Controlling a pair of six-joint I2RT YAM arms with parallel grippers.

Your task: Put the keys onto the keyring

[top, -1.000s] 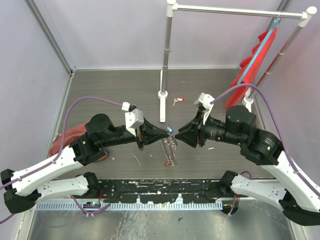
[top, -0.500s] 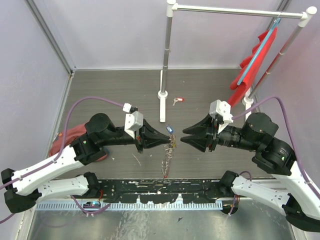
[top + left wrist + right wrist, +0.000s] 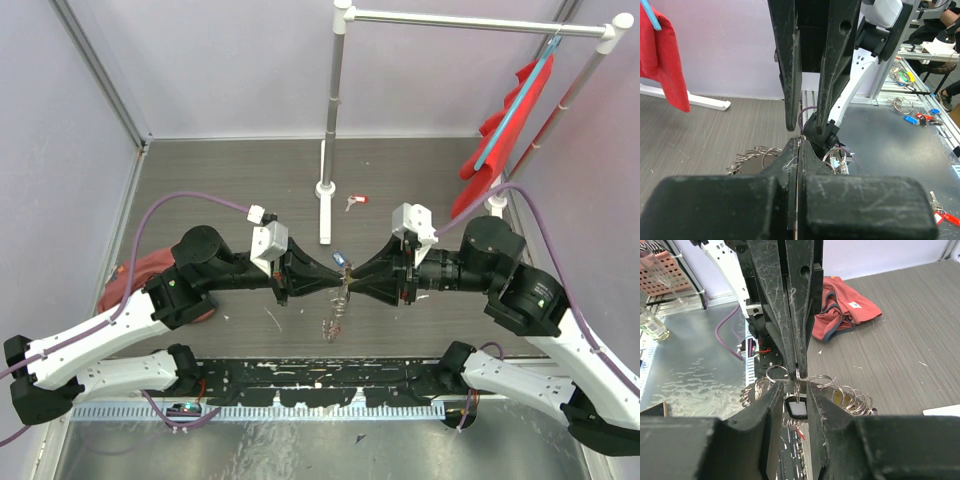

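Threading step: your left gripper (image 3: 336, 277) pressed together on keyring (image 3: 336, 312), which hangs in air. Your right gripper (image 3: 351, 279) slightly spread around tagged key (image 3: 796, 409); real pinch cannot tell. Next probably: close right fingers on tagged key, then open left fingers.

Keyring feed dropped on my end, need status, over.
Left fingers shut on keyring. Right fingers parted around key tag, grip unclear. Nothing blocking.

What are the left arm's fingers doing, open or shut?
Shut. In the left wrist view the left fingers press together with only a thin line between them, nipping the keyring at their tips.
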